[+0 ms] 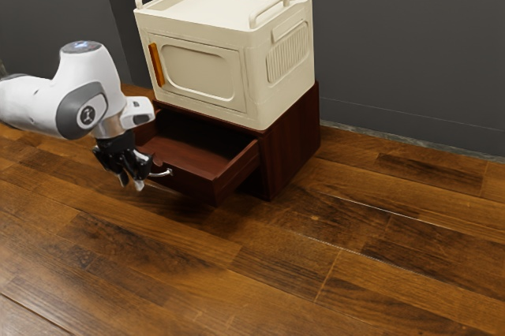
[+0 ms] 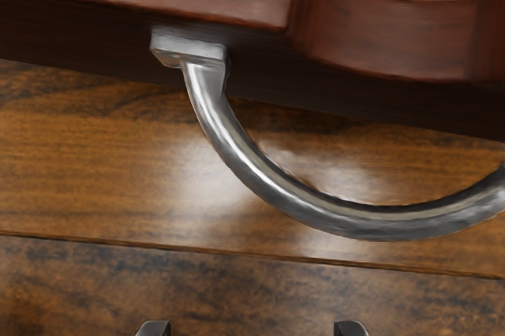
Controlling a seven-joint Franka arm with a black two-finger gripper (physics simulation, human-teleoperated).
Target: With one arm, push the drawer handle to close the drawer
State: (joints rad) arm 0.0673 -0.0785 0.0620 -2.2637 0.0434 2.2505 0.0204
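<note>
Gripper point(image 2: 252, 328) spread wide and empty, near the curved handle point(image 2: 319, 211).
Beyond, the drawer point(image 1: 193, 184) juts from its cabinet point(image 1: 292, 143); the approach seems nearly done, and next comes contact, then a steady push inward.

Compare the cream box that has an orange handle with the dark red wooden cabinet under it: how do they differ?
The cream box is pale, while the dark red wooden cabinet is deep-toned. The box's front door is shut; the cabinet's drawer stands open. The box has an upright orange handle, the cabinet's drawer a curved silver metal handle. Both are boxy, with fronts facing the same way.
</note>
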